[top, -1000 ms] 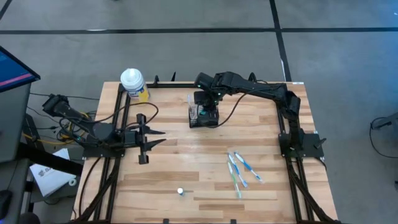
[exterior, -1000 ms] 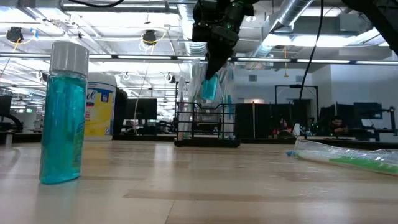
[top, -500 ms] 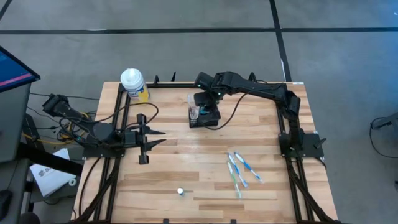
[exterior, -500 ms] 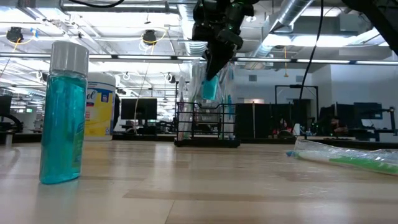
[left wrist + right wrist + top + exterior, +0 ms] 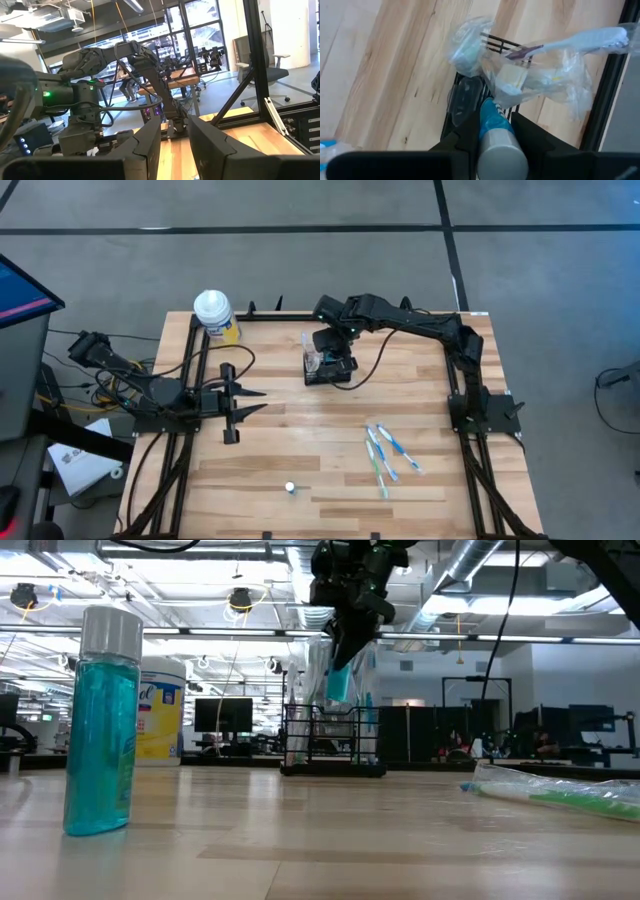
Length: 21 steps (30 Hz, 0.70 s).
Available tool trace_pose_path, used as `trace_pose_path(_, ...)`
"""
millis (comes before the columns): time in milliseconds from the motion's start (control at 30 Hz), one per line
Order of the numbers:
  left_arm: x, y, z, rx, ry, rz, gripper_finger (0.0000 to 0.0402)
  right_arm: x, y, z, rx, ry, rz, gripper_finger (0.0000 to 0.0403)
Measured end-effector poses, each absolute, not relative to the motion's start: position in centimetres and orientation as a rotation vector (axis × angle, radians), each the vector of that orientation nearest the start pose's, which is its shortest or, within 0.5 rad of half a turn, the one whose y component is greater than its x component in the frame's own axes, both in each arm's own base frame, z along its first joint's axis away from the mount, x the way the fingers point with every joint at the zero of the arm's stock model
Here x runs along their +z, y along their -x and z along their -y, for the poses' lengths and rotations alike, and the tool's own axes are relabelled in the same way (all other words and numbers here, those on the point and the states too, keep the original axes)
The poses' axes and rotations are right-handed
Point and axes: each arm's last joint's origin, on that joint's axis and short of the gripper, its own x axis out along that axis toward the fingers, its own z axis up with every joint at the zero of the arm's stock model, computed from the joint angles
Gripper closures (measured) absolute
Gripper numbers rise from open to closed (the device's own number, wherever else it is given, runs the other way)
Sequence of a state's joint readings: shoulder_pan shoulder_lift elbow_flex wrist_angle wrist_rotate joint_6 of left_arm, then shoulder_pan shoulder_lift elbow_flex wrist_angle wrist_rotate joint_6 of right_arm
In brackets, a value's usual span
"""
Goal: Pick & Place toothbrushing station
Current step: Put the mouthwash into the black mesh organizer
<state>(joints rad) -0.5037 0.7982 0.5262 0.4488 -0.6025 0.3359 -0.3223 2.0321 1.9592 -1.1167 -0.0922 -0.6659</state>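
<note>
wooden worktop [image 5: 300,450], right gripper [image 5: 338,352] over the black mesh toothbrushing station [image 5: 327,370] near the far edge's middle, fingers clamped on a teal silver-capped bottle [image 5: 497,140], left gripper [image 5: 262,400] idle by the left edge, fingers slightly apart, empty

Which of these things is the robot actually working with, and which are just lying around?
In use:
- black wire-mesh holder
- right hand, above the holder, closed on a small teal bottle
- plastic-wrapped toothbrushes in the holder

Lying about:
- wrapped toothbrushes on the table
- teal bottle with grey cap
- yellow bottle, white cap
- left hand, waiting
</note>
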Motion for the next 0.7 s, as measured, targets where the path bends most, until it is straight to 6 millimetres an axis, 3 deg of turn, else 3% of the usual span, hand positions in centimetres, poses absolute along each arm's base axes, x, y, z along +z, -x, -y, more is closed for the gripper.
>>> trace_pose_path(267,30.0,-16.4,7.2,0.122,-0.243,0.13,0.0309,25.7,-41.2,13.4,0.235,0.293,-1.281,0.0321)
trace_pose_path(700,30.0,-16.4,7.1,0.127,-0.247,0.125,0.0309,26.0,-41.5,13.6,0.223,0.296,-1.233,0.0321)
